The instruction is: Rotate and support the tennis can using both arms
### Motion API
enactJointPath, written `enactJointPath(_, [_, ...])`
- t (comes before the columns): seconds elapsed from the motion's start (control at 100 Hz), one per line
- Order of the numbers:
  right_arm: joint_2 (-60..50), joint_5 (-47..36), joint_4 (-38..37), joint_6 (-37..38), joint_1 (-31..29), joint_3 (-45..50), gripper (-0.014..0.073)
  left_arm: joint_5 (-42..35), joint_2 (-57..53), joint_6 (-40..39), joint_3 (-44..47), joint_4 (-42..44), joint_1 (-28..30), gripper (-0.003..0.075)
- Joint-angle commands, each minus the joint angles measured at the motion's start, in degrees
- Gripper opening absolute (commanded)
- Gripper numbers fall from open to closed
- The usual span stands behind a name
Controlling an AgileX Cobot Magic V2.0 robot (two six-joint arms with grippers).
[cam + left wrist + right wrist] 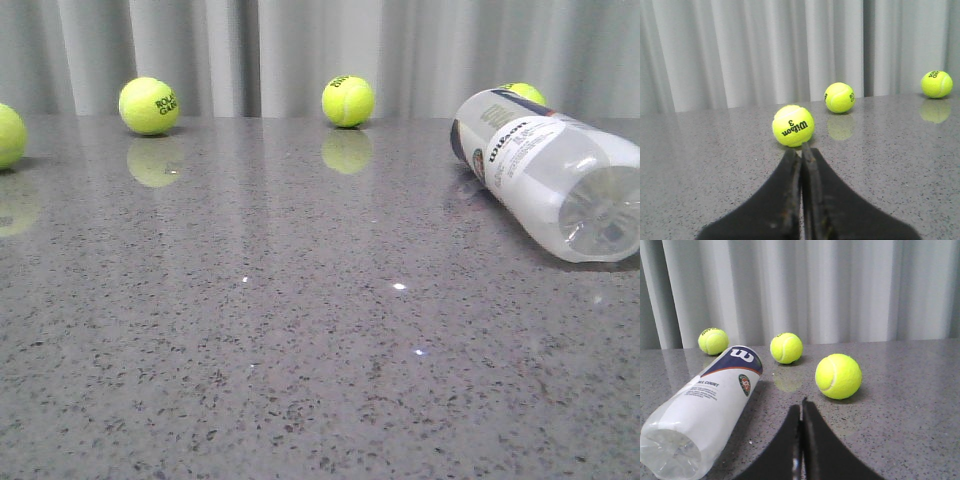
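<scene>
Can [545,170] lies far right on table [300,350], judged light, slick, roll-prone; grip mid-label; left pincer [802,150] and right pincer [801,407] pressed together, empty.

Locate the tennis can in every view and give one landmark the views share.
Front view: tennis can lies on its side at the right edge.
Left wrist view: not in it.
Right wrist view: tennis can lies at lower left.
Shared landmark: the grey curtain behind the table.
</scene>
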Motion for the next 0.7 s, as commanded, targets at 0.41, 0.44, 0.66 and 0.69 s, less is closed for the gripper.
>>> enactJointPath(0.41, [-0.78, -0.78, -0.47, -0.13, 0.03, -7.31, -0.0070, -4.21, -2.20, -0.43, 2.65, -0.40, 0.13, -0.0021])
enactJointPath(0.44, [-0.45, 0.67, -0.47, -0.13, 0.03, -8.76, -0.0070, -4.21, -2.20, -0.43, 2.65, -0.40, 0.13, -0.0021])
enactJointPath(0.66, [7.99, 17.05, -0.47, -0.13, 0.03, -23.61, -0.0070, -4.21, -2.20, -0.43, 2.65, -0.40, 0.13, -0.0021])
enactJointPath(0.69, [9.63, 19.69, -0.47, -0.13, 0.03, -26.45, -0.0070, -4.21, -2.20, -0.43, 2.65, -0.40, 0.13, -0.0021])
